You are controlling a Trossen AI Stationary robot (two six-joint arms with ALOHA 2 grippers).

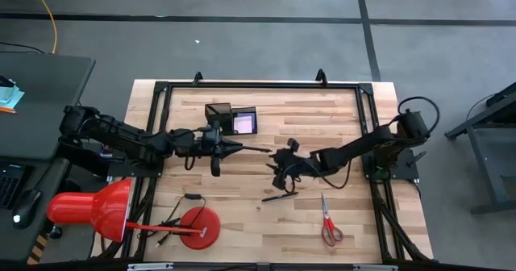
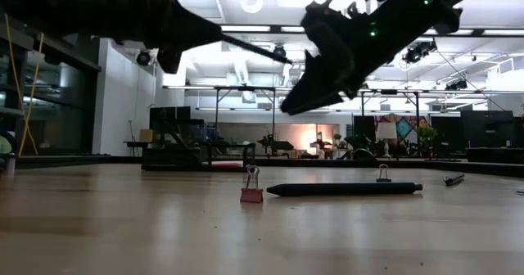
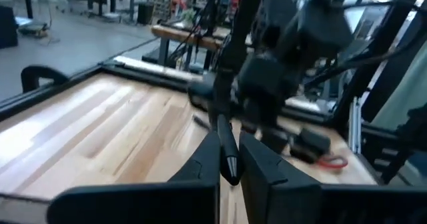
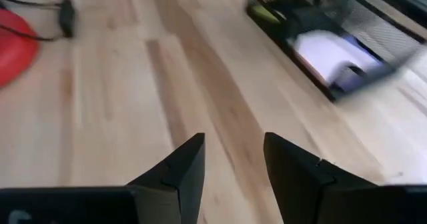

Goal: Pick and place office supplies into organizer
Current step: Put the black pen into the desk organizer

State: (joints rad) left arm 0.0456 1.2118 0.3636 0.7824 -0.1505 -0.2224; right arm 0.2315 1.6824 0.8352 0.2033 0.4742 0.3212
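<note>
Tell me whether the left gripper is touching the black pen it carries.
Touching. In the left wrist view the left gripper has its jaws closed on the black pen, both pressing its sides with no gap; the pen's tip points out past them.

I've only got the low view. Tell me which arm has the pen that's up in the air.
Observer: The left pincer is shut on the black pen; the left wrist view shows it clamped between the fingers.
Operator: Give me the right one's state.
Observer: The right pincer is open and empty, above bare wood.
Operator: Now report the organizer.
Observer: The organizer sits toward the table's far edge in the high view, and a purple sticky-note pad lies in one of its compartments.
</note>
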